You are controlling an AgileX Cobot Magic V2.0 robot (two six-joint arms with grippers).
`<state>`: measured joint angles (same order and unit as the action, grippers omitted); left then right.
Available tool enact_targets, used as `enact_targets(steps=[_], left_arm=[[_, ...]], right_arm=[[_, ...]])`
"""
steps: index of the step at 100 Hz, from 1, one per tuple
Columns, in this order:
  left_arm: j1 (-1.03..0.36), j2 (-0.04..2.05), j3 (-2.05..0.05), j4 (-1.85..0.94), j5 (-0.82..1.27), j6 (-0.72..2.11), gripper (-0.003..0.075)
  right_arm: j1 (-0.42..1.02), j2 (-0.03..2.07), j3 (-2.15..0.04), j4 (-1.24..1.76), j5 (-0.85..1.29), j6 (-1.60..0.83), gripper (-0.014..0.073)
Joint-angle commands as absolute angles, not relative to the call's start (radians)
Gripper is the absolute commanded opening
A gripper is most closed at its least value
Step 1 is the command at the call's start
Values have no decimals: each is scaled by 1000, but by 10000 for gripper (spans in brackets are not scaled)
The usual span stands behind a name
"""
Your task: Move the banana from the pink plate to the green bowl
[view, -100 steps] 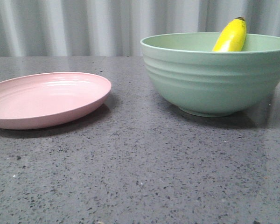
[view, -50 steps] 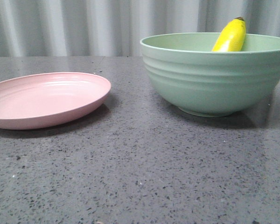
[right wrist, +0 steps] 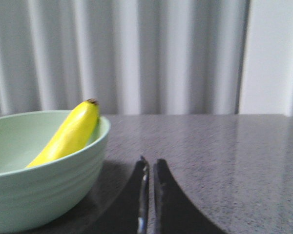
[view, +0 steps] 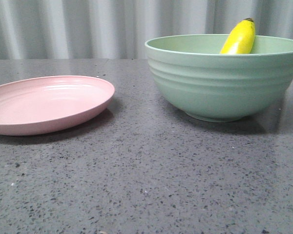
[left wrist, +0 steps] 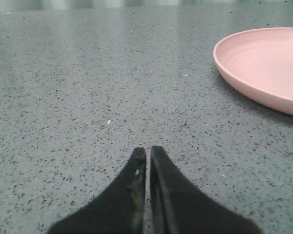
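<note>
The yellow banana (view: 239, 38) leans inside the pale green bowl (view: 219, 83) at the right, its dark tip above the rim. The pink plate (view: 44, 105) sits bare at the left. Neither gripper shows in the front view. In the left wrist view my left gripper (left wrist: 148, 150) is shut and holds nothing, low over the table, with the pink plate (left wrist: 263, 68) off to one side. In the right wrist view my right gripper (right wrist: 150, 162) is shut and holds nothing, beside the green bowl (right wrist: 44, 185) with the banana (right wrist: 71, 131) in it.
The dark speckled grey table (view: 146, 185) carries the plate and the bowl. A pale pleated curtain (view: 88, 29) hangs behind the table's far edge.
The bowl, banana and plate have shifted a few pixels to the left in the front view; nothing else differs.
</note>
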<state>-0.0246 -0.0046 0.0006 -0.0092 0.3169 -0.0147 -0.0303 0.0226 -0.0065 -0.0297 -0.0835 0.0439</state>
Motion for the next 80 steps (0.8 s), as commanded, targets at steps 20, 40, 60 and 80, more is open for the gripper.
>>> enact_targets(steps=[20,40,60,80], left_arm=[[-25,-33,9,-19,245,-24,-20],[-25,-33,9,-19,245,-24,-20],[-25,-33,9,-19,245,-24,-20],[-25,-33,9,-19,245,-24,-20]], right_arm=[[-136,32,29,-88,-147,128,-71],[-137,-33,31,-85,145,117,-71],[-139,-33,31,-84,301,105,-71],[-139,-33,31,-84,301,105,-71]])
